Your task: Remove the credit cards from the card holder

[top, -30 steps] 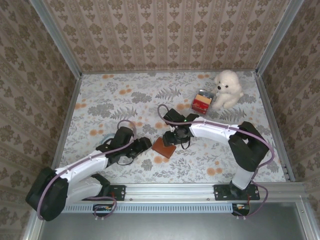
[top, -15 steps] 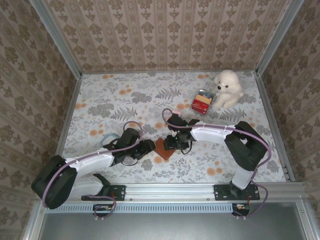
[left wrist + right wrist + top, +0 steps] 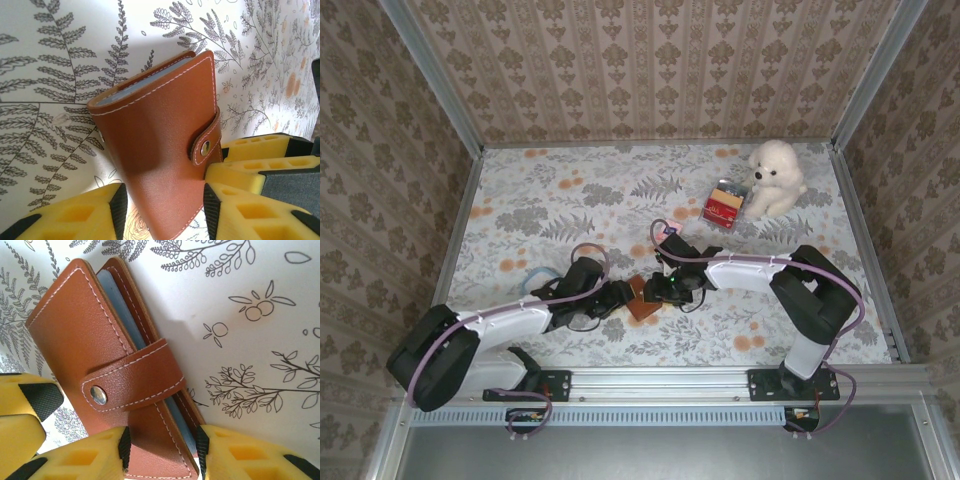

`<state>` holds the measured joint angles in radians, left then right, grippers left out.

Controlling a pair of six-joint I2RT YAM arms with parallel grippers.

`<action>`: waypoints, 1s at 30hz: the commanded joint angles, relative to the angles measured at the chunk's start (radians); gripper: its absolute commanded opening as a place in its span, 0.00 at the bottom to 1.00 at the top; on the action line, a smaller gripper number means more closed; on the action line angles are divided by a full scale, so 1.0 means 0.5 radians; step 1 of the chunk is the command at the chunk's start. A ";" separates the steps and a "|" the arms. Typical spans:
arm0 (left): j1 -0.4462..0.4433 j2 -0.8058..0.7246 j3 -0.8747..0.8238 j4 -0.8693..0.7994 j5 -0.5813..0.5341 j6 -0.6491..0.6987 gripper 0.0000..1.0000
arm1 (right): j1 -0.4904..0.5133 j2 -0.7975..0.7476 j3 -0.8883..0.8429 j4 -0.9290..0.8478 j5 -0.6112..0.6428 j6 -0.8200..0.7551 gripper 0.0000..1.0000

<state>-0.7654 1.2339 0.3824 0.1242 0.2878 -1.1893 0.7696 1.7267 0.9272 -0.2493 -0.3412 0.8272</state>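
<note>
A brown leather card holder (image 3: 640, 298) lies on the flowered table, its strap snapped shut over the metal stud (image 3: 98, 395). Blue-grey edges of the credit cards (image 3: 107, 285) peek out of its open side, also visible in the left wrist view (image 3: 145, 82). My left gripper (image 3: 618, 297) reaches it from the left and my right gripper (image 3: 660, 290) from the right. In the left wrist view the holder (image 3: 160, 140) fills the gap of the left gripper (image 3: 165, 207), pads at both edges. The right gripper (image 3: 161, 452) is still closing around the holder's (image 3: 80, 340) other end.
A white plush dog (image 3: 775, 178) sits at the back right with a small red box (image 3: 724, 205) beside it. Patterned walls and metal rails close in the table (image 3: 560, 200) on three sides.
Both arms have drawn in on the card holder from either side. Their jaws have narrowed until the pads reach its edges. The holder has shifted slightly toward the near edge.
</note>
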 commanded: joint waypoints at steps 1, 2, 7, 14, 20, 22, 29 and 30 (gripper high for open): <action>-0.011 0.031 -0.014 0.037 -0.023 -0.027 0.42 | 0.003 0.003 -0.011 -0.009 0.001 0.044 0.40; -0.012 0.038 -0.013 0.038 -0.023 -0.026 0.42 | 0.003 0.013 -0.008 -0.014 0.001 0.044 0.39; -0.009 0.068 -0.034 0.039 -0.041 -0.059 0.42 | 0.002 0.040 0.004 -0.039 0.020 0.036 0.38; 0.000 0.120 -0.020 0.062 -0.038 -0.048 0.42 | 0.002 0.055 0.001 -0.047 0.031 0.032 0.37; 0.020 0.213 -0.042 0.242 0.060 -0.068 0.41 | 0.001 0.076 0.007 -0.033 0.001 0.026 0.32; 0.021 0.220 -0.044 0.280 0.077 -0.062 0.40 | 0.004 0.081 0.005 -0.024 -0.006 0.026 0.32; 0.066 0.257 -0.129 0.606 0.236 -0.110 0.40 | -0.002 0.104 0.007 -0.001 -0.035 0.014 0.32; 0.072 0.259 -0.138 0.651 0.257 -0.114 0.40 | -0.006 0.104 0.003 0.003 -0.035 0.015 0.32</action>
<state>-0.7338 1.3453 0.3347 0.3206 0.3519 -1.2240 0.7673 1.7412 0.9276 -0.2424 -0.3531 0.8379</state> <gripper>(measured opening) 0.404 0.320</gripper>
